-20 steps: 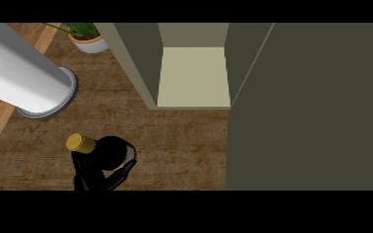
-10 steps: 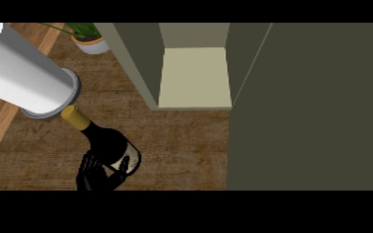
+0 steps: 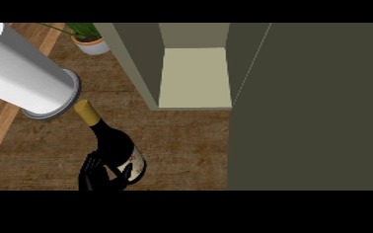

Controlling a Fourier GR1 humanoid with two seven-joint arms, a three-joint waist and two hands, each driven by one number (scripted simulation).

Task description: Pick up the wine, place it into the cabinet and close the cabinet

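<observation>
Fingers [image 3: 93, 164] of a black hand [image 3: 98, 176] curl around the lower body of a dark wine bottle [image 3: 116, 148] at the lower left of the frame. Which hand this is cannot be told with certainty; it looks like the left. The bottle tilts, its gold-capped neck pointing toward the upper left, close to the end of a large grey cylinder [image 3: 33, 86] at the left edge. The wooden counter [image 3: 182, 138] lies beneath. Right of centre, an open cabinet [image 3: 193, 76] shows a pale inner shelf, and its door [image 3: 302, 108] fills the right side. A potted plant [image 3: 89, 38] sits at the upper left. To do this step well, the bottle probably should travel rightward and up toward the opening, staying clear of the cabinet's left wall.
</observation>
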